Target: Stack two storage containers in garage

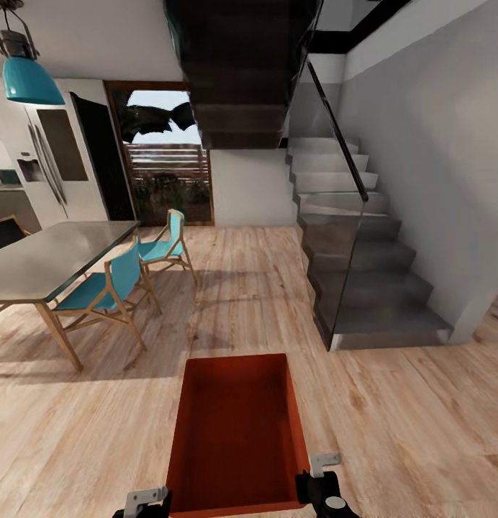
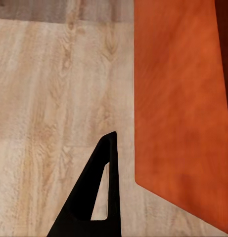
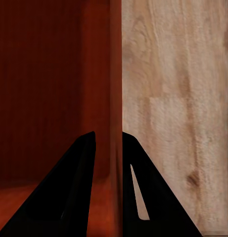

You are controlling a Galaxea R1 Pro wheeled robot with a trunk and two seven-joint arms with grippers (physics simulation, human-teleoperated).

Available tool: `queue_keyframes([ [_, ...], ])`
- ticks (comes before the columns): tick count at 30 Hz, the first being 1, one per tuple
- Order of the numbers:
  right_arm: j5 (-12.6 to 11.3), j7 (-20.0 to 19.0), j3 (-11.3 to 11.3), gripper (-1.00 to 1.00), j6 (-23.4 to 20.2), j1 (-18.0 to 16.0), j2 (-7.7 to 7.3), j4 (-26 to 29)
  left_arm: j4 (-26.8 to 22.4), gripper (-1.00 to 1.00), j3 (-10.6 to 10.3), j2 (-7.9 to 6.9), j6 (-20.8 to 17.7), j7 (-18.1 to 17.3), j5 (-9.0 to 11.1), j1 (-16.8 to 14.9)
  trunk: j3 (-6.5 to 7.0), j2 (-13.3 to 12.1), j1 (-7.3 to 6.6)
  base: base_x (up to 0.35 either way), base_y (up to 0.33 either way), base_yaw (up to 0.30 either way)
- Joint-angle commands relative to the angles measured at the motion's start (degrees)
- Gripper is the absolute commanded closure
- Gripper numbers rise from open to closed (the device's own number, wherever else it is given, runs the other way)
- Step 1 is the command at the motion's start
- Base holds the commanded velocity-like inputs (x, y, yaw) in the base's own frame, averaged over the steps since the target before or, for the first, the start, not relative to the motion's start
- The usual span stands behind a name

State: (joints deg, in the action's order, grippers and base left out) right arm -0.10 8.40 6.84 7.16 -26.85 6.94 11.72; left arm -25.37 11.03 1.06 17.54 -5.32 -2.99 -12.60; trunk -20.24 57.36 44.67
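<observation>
One red-orange storage container point(image 1: 238, 432) hangs low in front of me over light wood planks, its open top facing up and nothing inside. My right gripper point(image 1: 315, 480) is at its near right rim. In the right wrist view the two black fingers of that gripper point(image 3: 109, 136) stand on either side of the thin wall point(image 3: 116, 74), shut on it. My left gripper point(image 1: 145, 500) is beside the near left corner. The left wrist view has a single black finger point(image 2: 106, 187) a little apart from the container's outer wall point(image 2: 178, 98). The other finger is hidden.
A grey dining table point(image 1: 47, 259) with teal chairs point(image 1: 109, 291) stands at the left. A grey staircase point(image 1: 364, 273) with a glass railing rises at the right. Between them the plank floor point(image 1: 242, 288) runs to a glass door point(image 1: 166, 173). A teal lamp point(image 1: 26, 75) hangs at the upper left.
</observation>
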Motion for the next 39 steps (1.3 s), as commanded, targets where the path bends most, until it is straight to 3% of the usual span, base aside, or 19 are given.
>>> queue_keyframes([
  [1,0.5,1.3,-3.4,1.0,0.2,-0.1,-0.08,0.1,0.1,1.0,1.0,-0.49,0.0,0.0,0.0,0.0,-0.06,0.0,0.0,0.0,0.0,-0.268],
  [39,0.5,1.3,-3.4,1.0,0.2,-0.1,-0.08,0.1,0.1,1.0,1.0,-0.5,0.0,0.0,0.0,0.0,-0.06,0.0,0.0,0.0,0.0,-0.268],
])
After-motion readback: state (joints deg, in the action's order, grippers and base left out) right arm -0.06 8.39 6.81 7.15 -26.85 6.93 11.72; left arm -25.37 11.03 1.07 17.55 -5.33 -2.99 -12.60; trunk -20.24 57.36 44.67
